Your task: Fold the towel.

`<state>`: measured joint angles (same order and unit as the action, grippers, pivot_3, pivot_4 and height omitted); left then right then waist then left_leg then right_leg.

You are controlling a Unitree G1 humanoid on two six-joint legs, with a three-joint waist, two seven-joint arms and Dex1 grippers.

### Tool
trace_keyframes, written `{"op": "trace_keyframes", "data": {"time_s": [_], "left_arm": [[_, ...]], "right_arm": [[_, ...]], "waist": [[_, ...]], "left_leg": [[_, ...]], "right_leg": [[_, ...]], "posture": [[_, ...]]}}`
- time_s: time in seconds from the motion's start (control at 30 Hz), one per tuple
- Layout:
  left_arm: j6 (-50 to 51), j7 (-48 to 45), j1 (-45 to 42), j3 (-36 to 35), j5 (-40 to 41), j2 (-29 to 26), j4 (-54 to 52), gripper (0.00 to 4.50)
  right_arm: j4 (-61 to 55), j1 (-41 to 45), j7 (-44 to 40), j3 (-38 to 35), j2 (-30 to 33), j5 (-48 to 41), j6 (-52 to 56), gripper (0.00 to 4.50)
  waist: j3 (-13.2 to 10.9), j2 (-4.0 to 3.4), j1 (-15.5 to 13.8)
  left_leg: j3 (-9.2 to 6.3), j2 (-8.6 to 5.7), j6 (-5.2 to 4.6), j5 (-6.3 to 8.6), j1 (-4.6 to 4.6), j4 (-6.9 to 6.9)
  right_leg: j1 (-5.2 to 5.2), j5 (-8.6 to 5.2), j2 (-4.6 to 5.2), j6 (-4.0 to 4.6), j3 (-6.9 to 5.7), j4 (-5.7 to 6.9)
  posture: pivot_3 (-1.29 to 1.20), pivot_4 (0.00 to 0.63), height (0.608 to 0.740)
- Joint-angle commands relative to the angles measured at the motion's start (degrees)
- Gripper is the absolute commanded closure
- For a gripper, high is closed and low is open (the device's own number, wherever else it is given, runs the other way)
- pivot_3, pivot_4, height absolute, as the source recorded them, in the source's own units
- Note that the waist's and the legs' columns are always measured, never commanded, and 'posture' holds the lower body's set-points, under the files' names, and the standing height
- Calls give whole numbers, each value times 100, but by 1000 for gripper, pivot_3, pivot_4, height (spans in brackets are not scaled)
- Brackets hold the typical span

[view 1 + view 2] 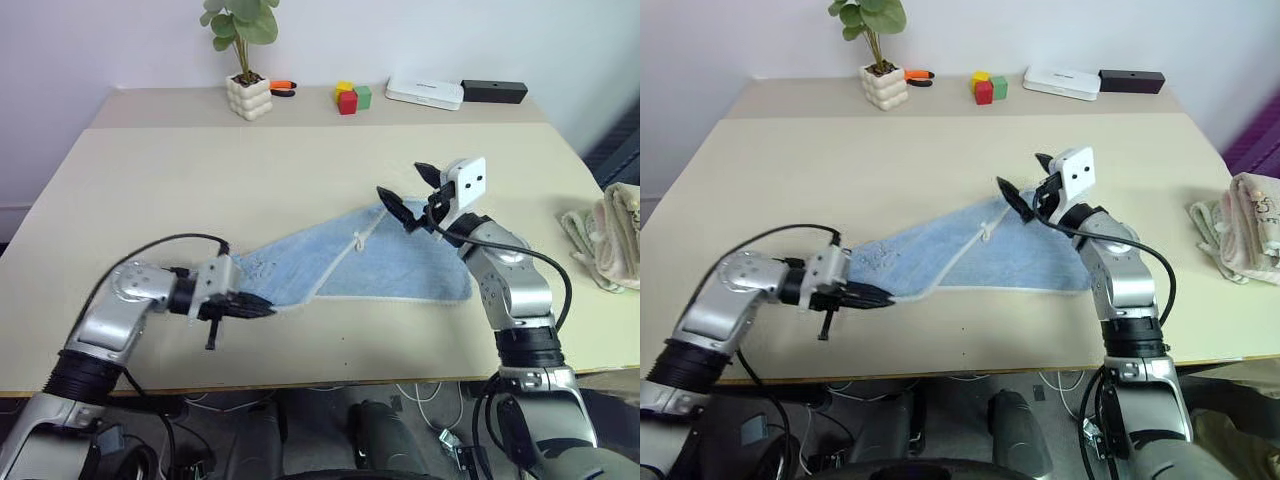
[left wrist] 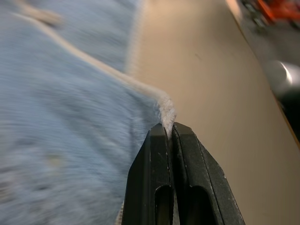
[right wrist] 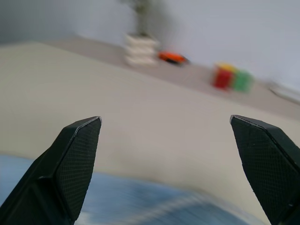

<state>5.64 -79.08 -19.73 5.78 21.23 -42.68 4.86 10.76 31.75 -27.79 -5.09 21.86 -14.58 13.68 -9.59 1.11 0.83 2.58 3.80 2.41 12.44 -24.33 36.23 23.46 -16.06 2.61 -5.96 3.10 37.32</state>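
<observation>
Light blue terry towel [image 1: 385, 260] lies flat, roughly triangular, on the matte beige surface [image 1: 180, 190]. Left gripper [image 1: 268, 309] clamps its pale-edged corner; right gripper [image 1: 408, 192] spread wide, empty.

Beige table [image 1: 300, 170] against plain pale wall [image 1: 100, 40]. Along far edge: potted plant [image 1: 245, 60] in white knobbly pot, coloured blocks [image 1: 351, 96], white flat box [image 1: 425, 93], black bar [image 1: 493, 91]. Beige towels [image 1: 612, 240] at right edge. Even, soft light.

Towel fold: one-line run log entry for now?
light blue terry towel flat on table | left pincer shut on corner | right pincer open above
</observation>
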Motion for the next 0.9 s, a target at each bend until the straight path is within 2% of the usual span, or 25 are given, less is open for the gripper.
{"op": "trace_keyframes", "data": {"time_s": [0.03,0.2,0.43,0.87,0.9], "left_arm": [[257,295,-289,-645,487,88,145,4439],[993,891,-543,-1248,924,282,569,4439],[1096,1384,-604,-1590,955,508,658,4439],[1435,1824,-483,-1771,1065,529,191,4439],[1457,1851,-451,-1769,1064,533,128,4484]], "right_arm": [[549,433,647,-275,126,246,362,0],[1404,920,1326,-517,239,430,814,0],[2369,1409,2001,-543,285,747,1231,0],[3421,1880,1693,-538,36,604,1182,0],[3483,1895,1622,-510,19,604,1188,252]], "waist": [[-1,1,0],[-1,0,21],[-1,0,43],[-2,0,35],[-2,0,37]], "left_leg": [[0,0,0,0,-2,1],[0,0,0,0,-2,-2],[0,0,0,0,-4,-9],[0,0,0,0,-6,-9],[0,-1,0,0,-6,-9]], "right_leg": [[1,1,0,-1,0,0],[3,3,0,-5,1,0],[9,3,-1,-6,0,1],[9,4,0,-7,1,1],[8,4,0,-7,0,1]], "posture": [[0,150,740],[0,150,740],[0,150,740],[0,150,740],[0,150,740]]}}
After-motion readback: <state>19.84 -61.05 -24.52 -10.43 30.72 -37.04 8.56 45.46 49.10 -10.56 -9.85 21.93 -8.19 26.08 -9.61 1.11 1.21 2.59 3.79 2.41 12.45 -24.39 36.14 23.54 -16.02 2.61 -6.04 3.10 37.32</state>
